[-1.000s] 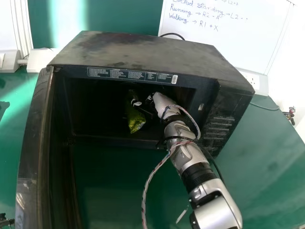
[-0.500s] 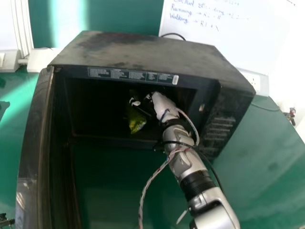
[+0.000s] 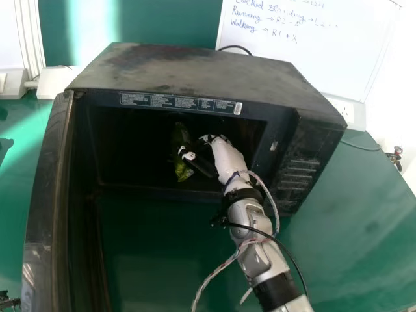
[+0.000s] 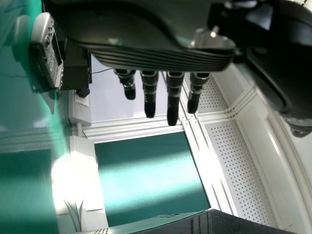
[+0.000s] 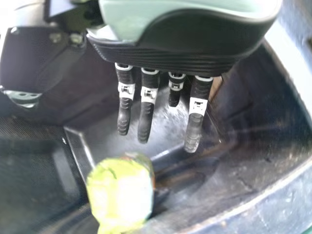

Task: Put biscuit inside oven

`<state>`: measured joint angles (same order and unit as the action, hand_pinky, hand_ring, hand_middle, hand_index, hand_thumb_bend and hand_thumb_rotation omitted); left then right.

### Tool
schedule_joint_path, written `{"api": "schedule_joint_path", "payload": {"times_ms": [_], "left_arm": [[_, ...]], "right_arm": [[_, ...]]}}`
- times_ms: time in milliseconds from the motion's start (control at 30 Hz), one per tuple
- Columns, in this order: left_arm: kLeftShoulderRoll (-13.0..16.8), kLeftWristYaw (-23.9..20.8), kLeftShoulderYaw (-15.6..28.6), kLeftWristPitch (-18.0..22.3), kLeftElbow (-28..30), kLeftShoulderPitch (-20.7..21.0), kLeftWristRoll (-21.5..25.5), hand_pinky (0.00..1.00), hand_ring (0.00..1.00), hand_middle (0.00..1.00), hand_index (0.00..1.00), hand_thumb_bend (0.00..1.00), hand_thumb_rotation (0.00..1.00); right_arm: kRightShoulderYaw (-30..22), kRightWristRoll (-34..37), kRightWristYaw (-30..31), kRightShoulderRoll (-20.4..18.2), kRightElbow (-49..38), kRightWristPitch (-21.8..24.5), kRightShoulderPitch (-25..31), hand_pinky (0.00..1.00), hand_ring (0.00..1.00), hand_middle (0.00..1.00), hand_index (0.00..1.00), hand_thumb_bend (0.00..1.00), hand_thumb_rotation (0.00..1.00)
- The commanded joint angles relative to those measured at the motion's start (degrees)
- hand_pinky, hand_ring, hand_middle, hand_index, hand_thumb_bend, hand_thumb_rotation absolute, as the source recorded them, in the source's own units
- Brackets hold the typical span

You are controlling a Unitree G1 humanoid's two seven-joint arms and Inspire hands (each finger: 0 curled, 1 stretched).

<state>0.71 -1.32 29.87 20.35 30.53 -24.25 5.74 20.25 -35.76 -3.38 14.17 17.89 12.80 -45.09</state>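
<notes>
The robot's right hand (image 3: pixel 226 156), white-backed with black fingers, is inside the oven cavity with its fingers nearly straight and spread a little apart, wide and curled round nothing. Compared with the earlier frames, hand and forearm have drawn back a little toward the oven's front, and the black thumb (image 3: pixel 200 162) now crosses in front of the biscuit packet (image 3: pixel 182 173), covering part of it. The packet, a narrow, shiny yellow-green wrapper, lies on the cavity floor in about the same spot as before, its near end brighter than its dim far end. In the right wrist view it sits apart from the four fingers; whether the thumb touches it, I cannot tell. A braided pale cable (image 3: pixel 214 276) loops beside the silver and black arm. Around them stands the boxy black oven (image 3: pixel 195 71), its top dusty, its dark door (image 3: pixel 42 195) swung open on the robot's left. Beneath is the glossy green table (image 3: pixel 351 214), and behind the oven a whiteboard (image 3: pixel 312 58) with handwriting. The left hand (image 4: pixel 151 57) shows in the left wrist view, fingers extended, holding nothing, with a grey handheld device with buttons (image 4: pixel 45 48) beyond it on the table.
</notes>
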Motion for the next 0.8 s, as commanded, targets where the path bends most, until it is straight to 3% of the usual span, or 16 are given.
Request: {"api": "schedule_joint_path", "payload": {"times_ms": [0, 33, 133, 300, 500, 767], "left_arm": [[0.5, -0.01, 0.24, 0.63, -0.55, -0.45, 0.29, 0.98, 0.93, 0.9, 0.97, 0.93, 1.0], [0.47, -0.08, 0.24, 0.62, -0.55, -0.42, 0.23, 0.98, 0.92, 0.9, 0.97, 0.93, 1.0], [0.41, -0.22, 0.17, 0.51, -0.49, -0.32, 0.12, 0.97, 0.92, 0.9, 0.97, 0.93, 1.0], [0.5, -0.17, 0.25, 0.62, -0.82, -0.19, 0.34, 0.97, 0.92, 0.9, 0.97, 0.93, 1.0], [0.69, -0.08, 0.25, 0.56, -0.88, -0.08, 0.29, 0.98, 0.93, 0.9, 0.97, 0.93, 1.0], [0.94, -0.17, 0.31, 0.48, -1.15, 0.09, 0.15, 0.98, 0.93, 0.9, 0.98, 0.94, 1.0]], "right_arm": [[-1.25, 0.43, 0.37, 0.18, -2.96, 0.22, 2.28, 0.39, 0.49, 0.58, 0.71, 0.9, 0.62], [-1.56, 0.49, 0.54, 0.17, -4.06, 0.33, 2.97, 0.36, 0.46, 0.56, 0.71, 0.91, 0.61], [-1.82, -0.36, 1.61, 0.5, -7.49, 1.44, 4.79, 0.38, 0.49, 0.59, 0.71, 0.91, 0.6], [-1.61, -2.85, 3.17, 1.88, -12.89, 2.03, 7.59, 0.5, 0.62, 0.67, 0.7, 0.88, 0.59], [-2.71, -3.24, 5.76, 3.3, -19.69, 1.75, 11.65, 0.56, 0.68, 0.72, 0.71, 0.86, 0.58], [-5.0, -3.48, 6.88, 5.77, -27.78, -0.09, 17.82, 0.57, 0.68, 0.72, 0.7, 0.89, 0.57]]}}
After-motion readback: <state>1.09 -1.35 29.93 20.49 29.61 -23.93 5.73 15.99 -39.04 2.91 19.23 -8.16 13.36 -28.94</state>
